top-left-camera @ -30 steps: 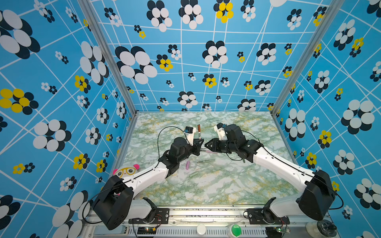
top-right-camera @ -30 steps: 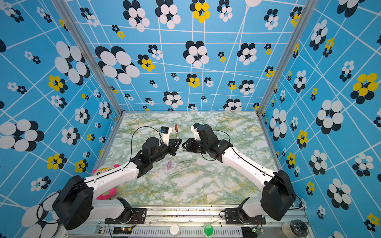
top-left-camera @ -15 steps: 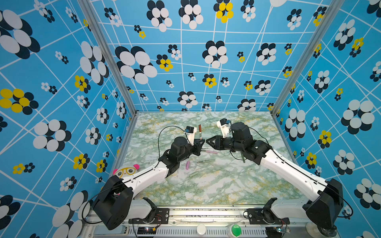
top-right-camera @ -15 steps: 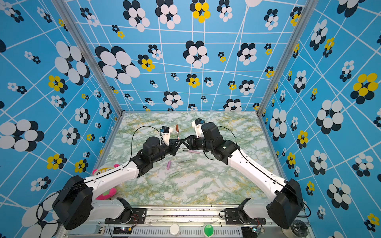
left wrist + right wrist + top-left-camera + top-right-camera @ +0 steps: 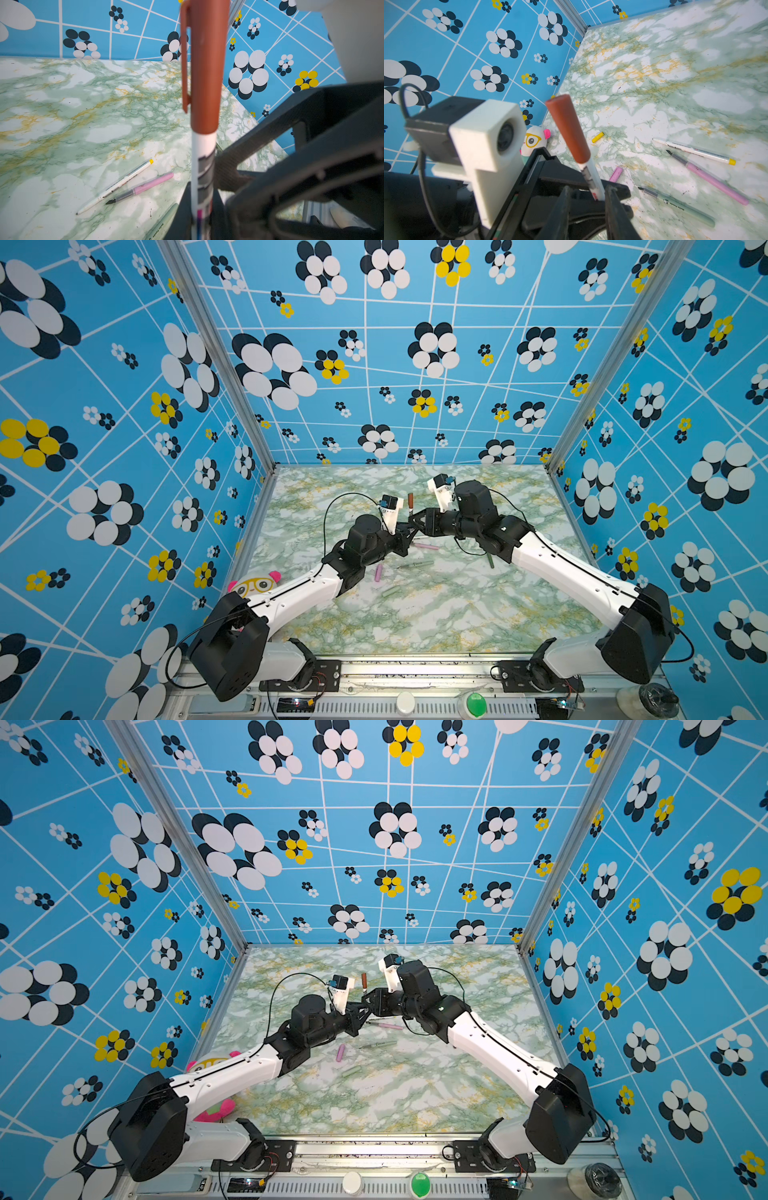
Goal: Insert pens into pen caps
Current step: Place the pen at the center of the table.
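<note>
Left gripper [image 5: 202, 197] clamps the pen [image 5: 204, 145] upright, brown cap [image 5: 204, 68] seated above it; right gripper [image 5: 587, 192], jaws narrow astride the barrel, grip undetermined; capping judged complete, next: release, set down.

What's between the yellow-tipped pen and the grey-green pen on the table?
The pink pen, uncapped, between yellow-tipped pen and grey-green pen; clear in the right wrist view.
</note>
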Tool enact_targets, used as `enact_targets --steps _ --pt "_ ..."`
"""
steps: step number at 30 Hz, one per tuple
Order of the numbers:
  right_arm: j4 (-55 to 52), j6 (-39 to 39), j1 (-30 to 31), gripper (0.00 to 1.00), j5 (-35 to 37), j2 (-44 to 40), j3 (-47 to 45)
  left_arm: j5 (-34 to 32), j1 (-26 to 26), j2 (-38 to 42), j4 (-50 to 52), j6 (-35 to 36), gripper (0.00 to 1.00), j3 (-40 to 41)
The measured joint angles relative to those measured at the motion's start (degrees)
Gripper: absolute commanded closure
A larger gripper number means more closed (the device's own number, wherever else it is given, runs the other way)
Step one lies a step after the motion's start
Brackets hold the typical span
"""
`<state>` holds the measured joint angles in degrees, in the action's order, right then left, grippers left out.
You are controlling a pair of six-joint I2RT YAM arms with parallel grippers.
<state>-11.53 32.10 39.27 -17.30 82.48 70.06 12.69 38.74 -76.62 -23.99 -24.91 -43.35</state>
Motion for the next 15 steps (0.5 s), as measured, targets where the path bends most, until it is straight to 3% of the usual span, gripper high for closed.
enact_targets --steps 7,15 --pt "0.2 -0.3 -0.1 0.83 0.8 1.0 0.2 0.0 0.2 -0.3 0.3 0.0 1.00 -0.7" --pt "0.0 -0.5 -0.1 0.82 2.0 1.4 0.2 -0.1 0.3 -1.2 0.9 -0.6 1.00 -1.3"
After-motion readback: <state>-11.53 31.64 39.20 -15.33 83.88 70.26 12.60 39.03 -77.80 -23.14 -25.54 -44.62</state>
